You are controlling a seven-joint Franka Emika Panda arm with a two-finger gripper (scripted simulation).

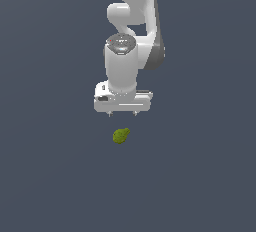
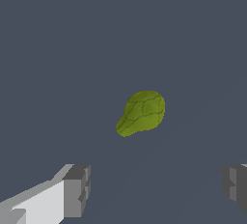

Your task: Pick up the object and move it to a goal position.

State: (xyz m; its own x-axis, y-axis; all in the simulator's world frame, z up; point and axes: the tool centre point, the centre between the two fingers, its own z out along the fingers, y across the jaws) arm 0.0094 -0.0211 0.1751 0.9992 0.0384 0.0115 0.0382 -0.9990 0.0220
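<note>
The object is a small lumpy olive-green pear-shaped blob [image 1: 121, 135] lying on the dark grey floor, a little below the white gripper [image 1: 122, 113] in the exterior view. The gripper hangs from the white arm with its jaws pointing down, and it holds nothing. In the wrist view the blob [image 2: 141, 113] lies beyond the two grey fingertips [image 2: 77, 190], which stand wide apart with nothing between them. The gripper [image 2: 157, 189] is open and apart from the blob.
The white arm [image 1: 132, 21] rises behind the gripper toward the top of the exterior view. The floor is a plain dark grey surface [image 1: 200, 176] with no other objects in view.
</note>
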